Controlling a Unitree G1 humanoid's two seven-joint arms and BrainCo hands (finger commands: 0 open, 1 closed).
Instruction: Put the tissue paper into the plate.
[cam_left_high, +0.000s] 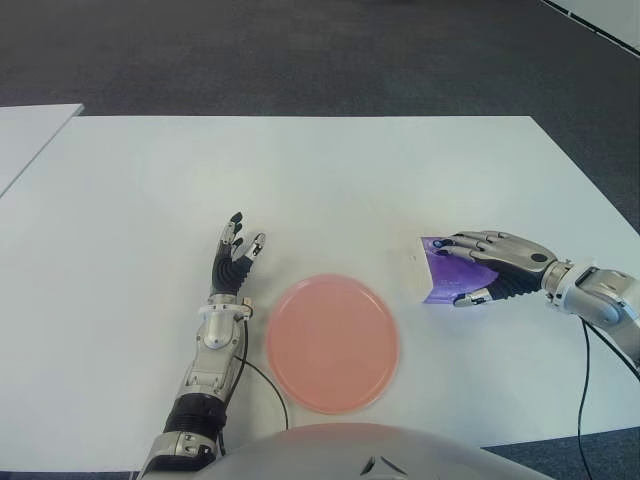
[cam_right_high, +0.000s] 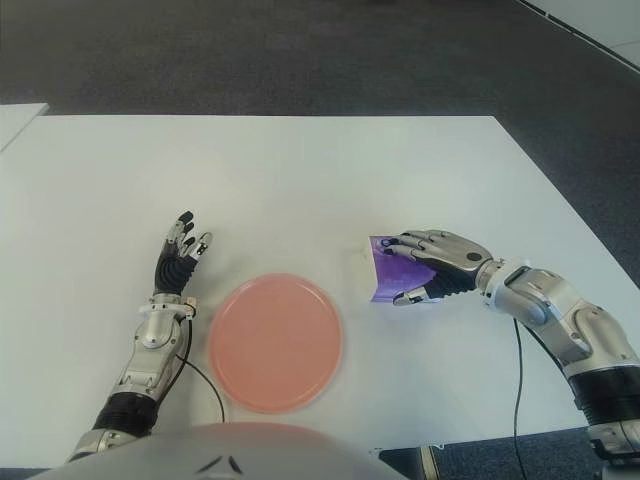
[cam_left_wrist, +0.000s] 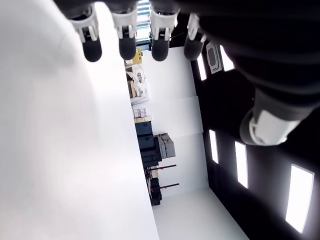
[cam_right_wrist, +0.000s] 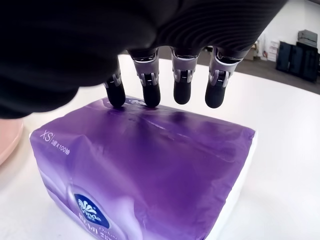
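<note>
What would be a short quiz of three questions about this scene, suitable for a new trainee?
1. True or false: the tissue pack already lies in the pink plate.
2. Which robot hand is over the pack? A) left robot hand B) right robot hand
3. Fill in: the pack's wrapper is ____ in colour.

Key: 1 false, it lies on the white table beside the plate; 2 B; 3 purple.

bare white table (cam_left_high: 300, 180) between tissue pack (cam_left_high: 445, 277) and plate (cam_left_high: 333, 343), nothing intervening
</note>
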